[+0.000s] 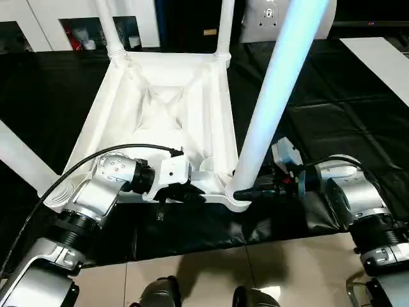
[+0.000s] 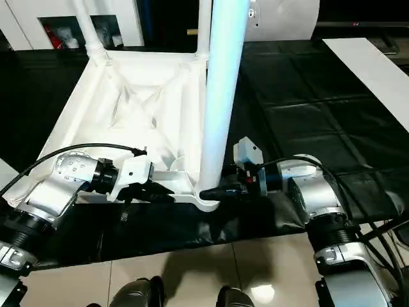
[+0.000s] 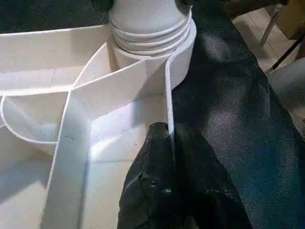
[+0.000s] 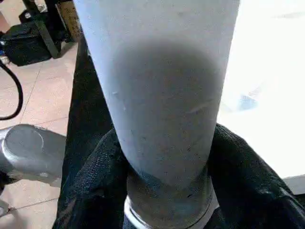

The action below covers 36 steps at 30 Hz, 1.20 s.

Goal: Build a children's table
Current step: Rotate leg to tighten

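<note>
The children's table top (image 1: 160, 102) lies upside down on a black cloth, ribbed underside up. Two white legs (image 1: 108, 25) (image 1: 225, 25) stand in its far corner sockets. A third leg (image 1: 275, 89) rises from the near right socket (image 1: 238, 203). My right gripper (image 1: 246, 192) is at that leg's base, and in the right wrist view its black fingers (image 4: 95, 176) press on both sides of the tube (image 4: 162, 95). My left gripper (image 1: 185, 192) is shut on the thin near rim (image 3: 167, 95) of the top. Another white tube (image 1: 19, 160) shows by the near left corner.
The black cloth (image 1: 319, 102) covers the work surface and ends at a tiled floor (image 1: 211, 275) just in front of me. A white board (image 1: 383, 64) lies at the far right. White cabinets (image 1: 38, 19) stand behind the table.
</note>
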Tool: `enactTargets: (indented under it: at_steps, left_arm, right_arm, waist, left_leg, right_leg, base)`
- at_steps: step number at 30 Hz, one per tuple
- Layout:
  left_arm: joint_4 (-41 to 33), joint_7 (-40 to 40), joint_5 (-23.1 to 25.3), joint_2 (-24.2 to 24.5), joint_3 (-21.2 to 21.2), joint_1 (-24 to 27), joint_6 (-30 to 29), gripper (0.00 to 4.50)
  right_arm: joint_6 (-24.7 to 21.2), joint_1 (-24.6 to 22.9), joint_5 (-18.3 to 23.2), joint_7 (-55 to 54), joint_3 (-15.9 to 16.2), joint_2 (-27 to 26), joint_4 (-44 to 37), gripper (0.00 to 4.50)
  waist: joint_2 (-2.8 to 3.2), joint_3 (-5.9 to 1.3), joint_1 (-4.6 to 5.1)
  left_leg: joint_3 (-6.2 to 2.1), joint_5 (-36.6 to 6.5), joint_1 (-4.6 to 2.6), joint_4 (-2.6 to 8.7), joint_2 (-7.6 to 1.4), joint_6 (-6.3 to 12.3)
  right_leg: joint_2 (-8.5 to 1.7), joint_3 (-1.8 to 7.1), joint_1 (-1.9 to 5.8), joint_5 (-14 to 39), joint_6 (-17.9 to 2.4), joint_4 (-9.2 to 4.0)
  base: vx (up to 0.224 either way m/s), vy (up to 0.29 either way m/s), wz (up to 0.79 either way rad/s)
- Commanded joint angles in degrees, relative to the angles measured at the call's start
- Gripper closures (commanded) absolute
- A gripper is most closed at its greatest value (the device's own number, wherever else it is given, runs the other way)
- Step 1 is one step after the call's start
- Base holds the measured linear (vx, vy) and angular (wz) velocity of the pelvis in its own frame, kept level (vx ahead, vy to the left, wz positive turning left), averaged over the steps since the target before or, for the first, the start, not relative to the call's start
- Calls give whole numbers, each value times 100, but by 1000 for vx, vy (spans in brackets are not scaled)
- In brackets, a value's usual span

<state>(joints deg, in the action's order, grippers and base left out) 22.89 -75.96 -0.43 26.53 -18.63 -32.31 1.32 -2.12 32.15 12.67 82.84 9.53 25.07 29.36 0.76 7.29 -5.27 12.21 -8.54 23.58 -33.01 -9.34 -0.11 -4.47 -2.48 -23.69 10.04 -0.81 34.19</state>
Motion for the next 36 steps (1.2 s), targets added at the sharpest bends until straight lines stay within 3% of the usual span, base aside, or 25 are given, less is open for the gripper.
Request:
enactTargets:
  at_steps: [1,6,8,11,12,13,16,21,23,25,26,27,29,31,33,36]
  left_arm:
    - [-13,-20,-32,-30,-48,-137,55,450]
    - [-74,573,32,-254,88,-141,-395,450]
    - [-94,706,79,-293,96,-147,-503,450]
    - [-273,1112,101,-503,166,-138,-995,450]
    - [-366,1375,148,-648,194,-168,-1260,450]
    - [-443,1629,203,-782,226,-203,-1496,450]
    - [-537,2225,311,-1129,318,-301,-1923,450]
    - [-619,3217,493,-1783,378,-430,-2430,450]
    - [-507,3857,606,-2257,423,-559,-2555,450]
    - [-507,3857,606,-2257,423,-559,-2555,450]
    - [-520,3930,666,-2378,390,-586,-2552,450]
    - [-569,3897,672,-2391,363,-576,-2571,450]
    - [-664,3749,677,-2298,304,-522,-2550,450]
    - [-699,3564,682,-2100,285,-440,-2424,450]
    - [-685,3310,702,-1800,265,-346,-2149,450]
    - [-689,3202,674,-1660,317,-304,-2165,450]
  right_arm:
    - [-169,-116,117,220,64,44,-224,243]
    - [-542,-485,224,-196,82,-178,-634,245]
    - [-651,-534,194,-422,70,-255,-676,245]
    - [-849,-597,-4,-1383,-18,-639,-707,245]
    - [-920,-623,-72,-1851,-71,-874,-730,245]
    - [-1018,-662,-115,-2236,-120,-1079,-800,245]
    - [-1196,-758,-154,-2907,-198,-1492,-969,245]
    - [-1302,-774,-434,-4271,-296,-2188,-931,246]
    - [-1302,-561,-648,-5681,-637,-2772,-594,246]
    - [-1302,-561,-648,-5681,-637,-2772,-594,246]
    - [-1267,-523,-552,-5990,-817,-3048,-588,246]
    - [-1255,-547,-484,-5959,-842,-3118,-659,211]
    - [-1231,-636,-458,-5814,-799,-3104,-789,176]
    - [-1090,-730,-543,-5605,-723,-2914,-846,171]
    - [-837,-790,-528,-5302,-795,-2635,-848,140]
    - [-753,-805,-473,-5052,-872,-2434,-882,119]
  waist:
    - [-51,-451,38]
    - [-59,-431,24]
    - [-56,-397,34]
    - [-55,-320,100]
    - [-58,-327,110]
    - [-66,-312,162]
    - [-75,-295,284]
    - [-76,-292,373]
    - [-57,-296,378]
    - [-61,-319,419]
    - [-55,-326,401]
    - [-44,-321,398]
    - [-43,-336,377]
    - [-54,-350,349]
    - [-60,-370,338]
    - [-57,-364,335]
  left_leg:
    - [-182,-1043,-245,347,-442,547]
    - [-180,-1081,-248,358,-449,547]
    - [-201,-1336,-248,395,-446,422]
    - [-243,-1941,-274,460,-440,71]
    - [-269,-2033,-277,459,-430,11]
    - [-296,-2207,-286,483,-430,-129]
    - [-335,-2456,-286,500,-410,-244]
    - [-336,-2428,-264,512,-392,-199]
    - [-338,-2405,-269,523,-391,-175]
    - [-339,-2408,-261,540,-383,-228]
    - [-325,-2342,-269,542,-390,-190]
    - [-301,-2358,-287,534,-385,-144]
    - [-285,-2225,-277,529,-382,-66]
    - [-261,-2026,-254,522,-382,56]
    - [-259,-1858,-228,506,-380,133]
    - [-242,-1753,-232,495,-384,230]
  right_leg:
    - [-430,244,214,977,-1586,-324]
    - [-431,251,202,1012,-1575,-334]
    - [-445,252,196,1489,-1477,-386]
    - [-474,272,154,2489,-1223,-481]
    - [-488,265,165,2676,-1171,-492]
    - [-500,271,137,2948,-1040,-528]
    - [-495,261,121,3241,-878,-572]
    - [-485,255,87,3215,-764,-628]
    - [-474,247,89,3064,-745,-638]
    - [-447,237,90,2838,-785,-617]
    - [-441,251,87,2600,-794,-616]
    - [-431,271,59,2431,-819,-627]
    - [-430,283,92,2149,-864,-604]
    - [-432,285,120,1835,-929,-575]
    - [-444,280,160,1724,-965,-556]
    - [-436,280,158,1687,-1040,-553]
  base:
    - [0,0,0]
    - [0,0,0]
    - [0,0,0]
    - [0,0,0]
    - [0,0,0]
    - [0,0,0]
    - [0,0,0]
    - [0,0,0]
    - [0,0,0]
    - [0,0,0]
    - [0,0,0]
    - [0,0,0]
    - [0,0,0]
    - [0,0,0]
    - [0,0,0]
    - [0,0,0]
